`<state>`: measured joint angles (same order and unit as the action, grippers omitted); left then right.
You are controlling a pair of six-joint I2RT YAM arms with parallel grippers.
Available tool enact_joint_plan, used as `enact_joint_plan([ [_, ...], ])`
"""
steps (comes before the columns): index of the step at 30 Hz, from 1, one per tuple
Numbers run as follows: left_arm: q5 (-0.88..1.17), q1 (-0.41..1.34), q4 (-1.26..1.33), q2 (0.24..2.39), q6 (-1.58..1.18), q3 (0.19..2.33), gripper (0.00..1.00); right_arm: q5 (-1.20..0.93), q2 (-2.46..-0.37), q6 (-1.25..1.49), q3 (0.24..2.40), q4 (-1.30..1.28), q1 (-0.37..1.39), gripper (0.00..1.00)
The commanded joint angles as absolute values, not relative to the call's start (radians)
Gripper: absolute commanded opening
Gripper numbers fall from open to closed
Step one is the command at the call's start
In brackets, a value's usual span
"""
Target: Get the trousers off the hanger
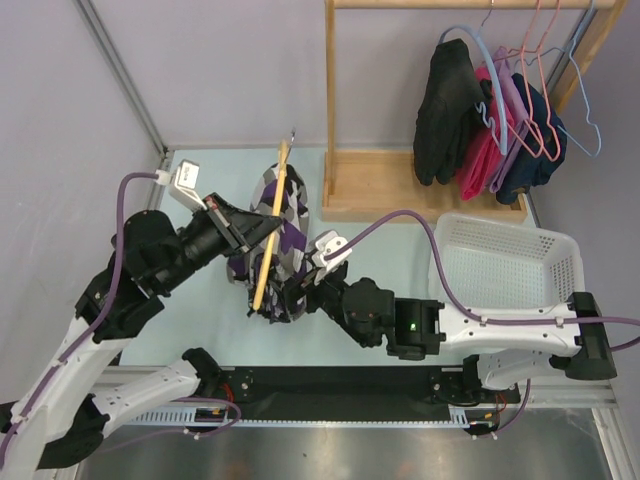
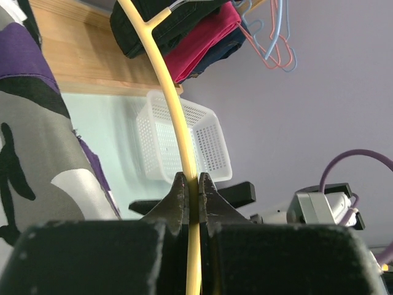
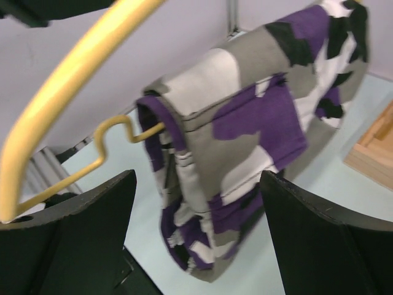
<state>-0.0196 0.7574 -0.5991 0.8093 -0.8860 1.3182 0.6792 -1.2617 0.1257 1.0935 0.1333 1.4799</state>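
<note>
Above the bench (image 1: 390, 258), the left pincer (image 2: 193, 184) pinches the hanger (image 2: 174, 110) with the trousers (image 1: 295, 212) draped over its bar; the right pincer (image 3: 196, 184), spread beside them, should close on cloth and pull sideways.

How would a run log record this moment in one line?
left gripper: shut on yellow hanger | right gripper: open, facing trousers | trousers: hanging on yellow hanger, not yet removed
</note>
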Motion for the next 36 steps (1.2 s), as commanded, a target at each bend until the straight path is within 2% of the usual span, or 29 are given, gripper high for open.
enact_joint_plan([
  [1,0.017,0.761,-0.380,0.753,-0.891,1.420,0.00,0.808,-1.284,0.101,1.167,0.202,1.480,0.87],
  [15,0.041,0.761,-0.383,0.753,-0.900,1.439,0.00,0.791,-1.341,0.072,1.201,0.270,1.456,0.86],
  [20,0.055,0.761,-0.385,0.750,-0.907,1.442,0.00,0.816,-1.361,0.103,1.209,0.262,1.416,0.75],
  [27,0.057,0.761,-0.393,0.735,-0.910,1.442,0.00,0.874,-1.404,0.040,1.226,0.311,1.420,0.69],
  [28,0.057,0.761,-0.391,0.733,-0.910,1.442,0.00,0.891,-1.411,0.028,1.229,0.333,1.425,0.60],
  [31,0.055,0.761,-0.393,0.732,-0.913,1.442,0.01,0.960,-1.457,0.003,1.255,0.354,1.428,0.47],
  [34,0.057,0.761,-0.393,0.730,-0.914,1.445,0.01,1.026,-1.505,-0.024,1.296,0.377,1.430,0.45],
  [36,0.057,0.761,-0.394,0.727,-0.914,1.447,0.00,1.069,-1.532,-0.044,1.299,0.409,1.434,0.49],
])
